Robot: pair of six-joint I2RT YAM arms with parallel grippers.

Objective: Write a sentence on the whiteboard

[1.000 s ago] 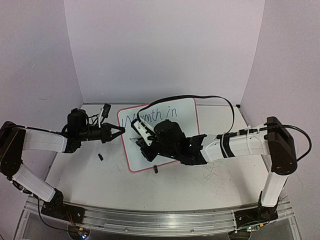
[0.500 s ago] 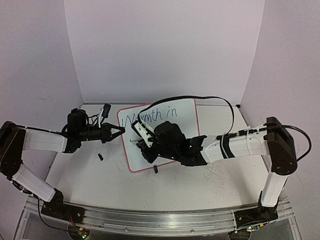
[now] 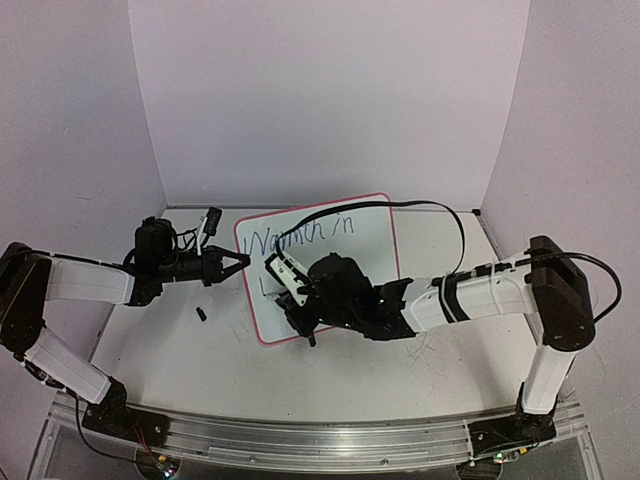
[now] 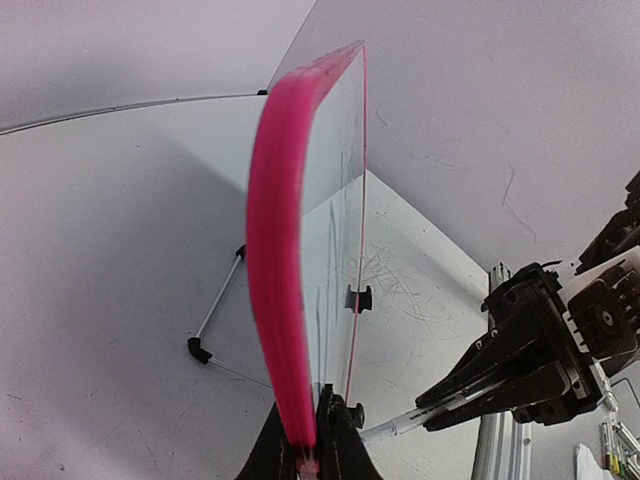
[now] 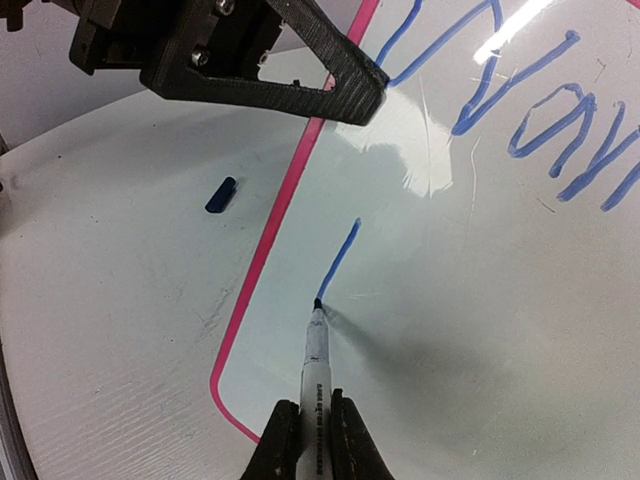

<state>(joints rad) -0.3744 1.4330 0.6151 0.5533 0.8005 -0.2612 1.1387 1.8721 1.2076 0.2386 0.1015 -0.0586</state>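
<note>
**Starting the second line of the sentence**

Pinching a marker [image 5: 317,370] in the right gripper [image 5: 314,432], jaws drawn almost together around the barrel. Pressing the tip to the whiteboard [image 5: 480,330], pointed to 12 o'clock in the right wrist view. Laying down one short blue stroke [image 5: 340,255], running from the tip toward 1 o'clock, low on the board and close to the pink frame [image 5: 268,250].

Judging from that: first line of the sentence [image 3: 300,238] written, second line barely begun, so roughly halfway. Calling next for a steady drag toward 3 o'clock under light, even pressure. Lifting cleanly between letters and staying inside the frame at 9 o'clock.

Clamping the board's edge at 9 o'clock in the top view with the left gripper [image 4: 308,440], jaws fully closed on the pink frame. Probably bracing the board against the push of the pen. Needing care there: black fingers just beside the capital W, with little room to write near them.

Lying on the tabletop [image 5: 110,330] at 10 o'clock of the tip, outside the frame: a small dark cap [image 5: 221,194], apart from everything and no obstacle.

Standing mid-table between the two arms, tilted back. Propped from behind, as seen in the left wrist view, on a wire stand with black feet [image 4: 200,350].
</note>
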